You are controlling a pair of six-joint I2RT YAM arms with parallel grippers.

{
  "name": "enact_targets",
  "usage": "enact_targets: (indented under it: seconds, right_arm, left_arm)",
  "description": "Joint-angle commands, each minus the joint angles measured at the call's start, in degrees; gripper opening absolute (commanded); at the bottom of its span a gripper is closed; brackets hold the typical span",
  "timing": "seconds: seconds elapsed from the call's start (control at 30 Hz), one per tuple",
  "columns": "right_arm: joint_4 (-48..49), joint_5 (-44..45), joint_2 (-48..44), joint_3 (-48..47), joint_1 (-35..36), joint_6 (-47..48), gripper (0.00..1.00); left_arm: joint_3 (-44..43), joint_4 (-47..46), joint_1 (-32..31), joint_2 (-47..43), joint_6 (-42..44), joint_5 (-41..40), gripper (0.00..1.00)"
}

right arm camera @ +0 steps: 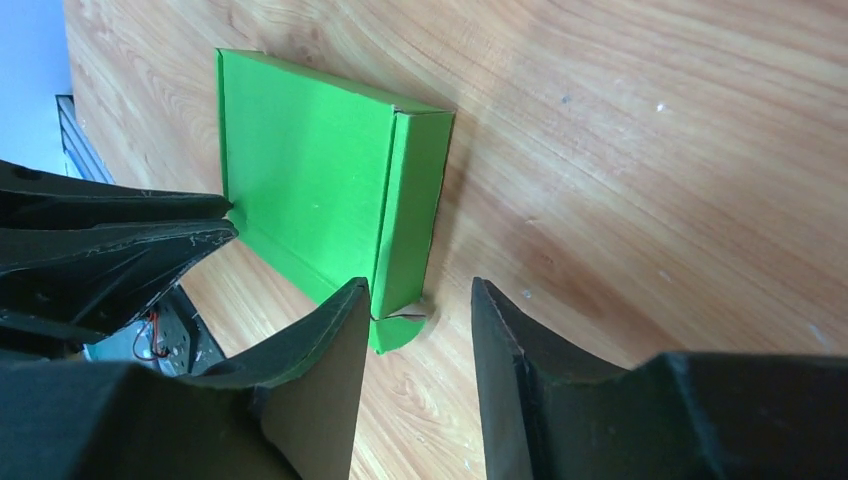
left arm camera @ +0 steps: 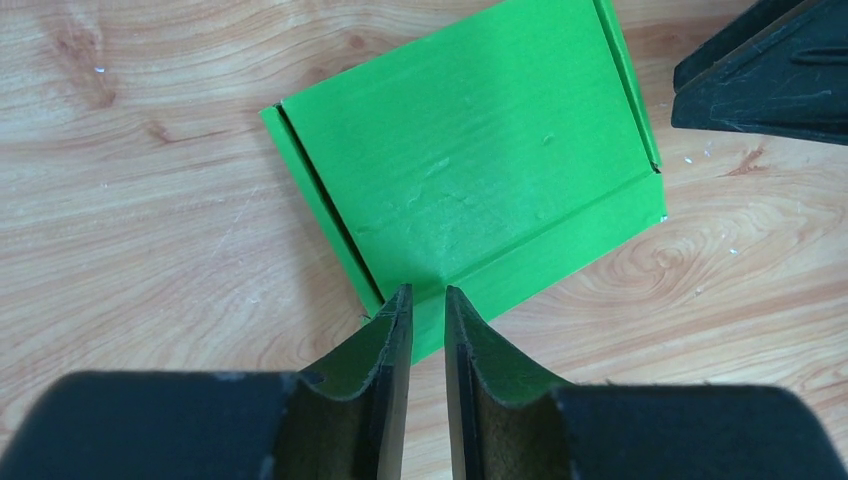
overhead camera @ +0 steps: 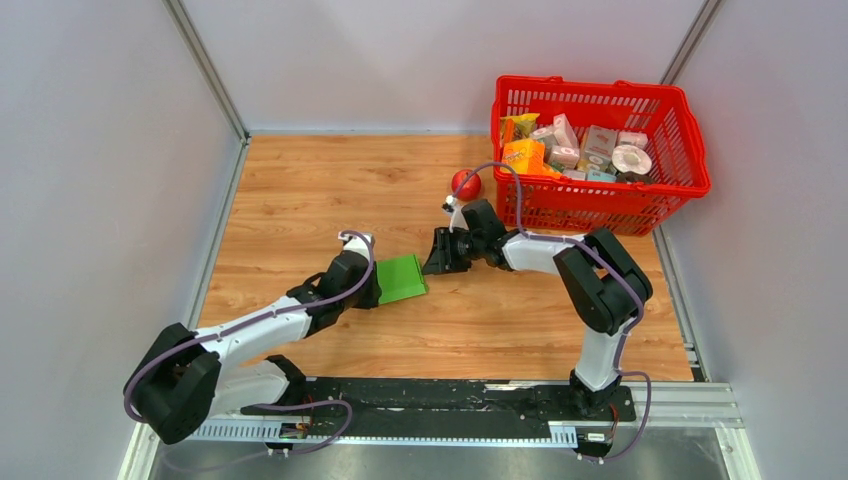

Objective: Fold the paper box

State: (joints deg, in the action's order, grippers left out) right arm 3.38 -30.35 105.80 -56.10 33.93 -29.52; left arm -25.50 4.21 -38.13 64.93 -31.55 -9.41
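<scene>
Black against the green, your left claw [left arm camera: 428,295] sits nearest the near edge of the bench [overhead camera: 300,180]. Its fingers are almost together with a slim gap, tips over the low lip of the paper box [left arm camera: 470,150]. Whether they press that lip or merely hover, I cannot tell. The paper box lies about mid-bench, lid down, and looks nearly closed. Just beyond it your right claw [right arm camera: 418,290] stands apart and empty, beside the corner where a small tab [right arm camera: 400,330] pokes out.

That tab seems to be the step in hand. Bear down with the left claw so the box cannot slide. Bring the right claw in low and push the tab inward along the side wall, slowly, since thin card buckles. Farther off, the red apple [overhead camera: 465,184] and the basket [overhead camera: 600,210] by the far right corner are no concern.
</scene>
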Motion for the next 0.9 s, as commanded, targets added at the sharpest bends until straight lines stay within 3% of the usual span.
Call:
enact_targets:
  seconds: [0.0, 0.33, 0.6, 0.87]
  right_arm:
    - [-2.2, 1.2, 1.5, -4.0, -0.1, 3.0, 0.45]
    - [2.3, -2.7, 7.7, -6.6, 0.5, -0.6, 0.43]
    - [4.3, -3.2, 7.9, -5.1, 0.4, -2.7, 0.29]
    - [4.7, -4.9, 10.4, -5.2, 0.4, -4.5, 0.18]
  left_arm:
    - [-2.5, 0.9, 0.5, 0.1, 1.7, 1.1, 0.26]
    - [-2.5, 0.6, 1.1, 0.6, 1.4, 1.9, 0.27]
    - [-3.4, 3.7, 2.2, -2.1, 1.5, 1.9, 0.31]
    - [-5.2, 14.0, 5.7, -16.0, -0.6, 3.2, 0.59]
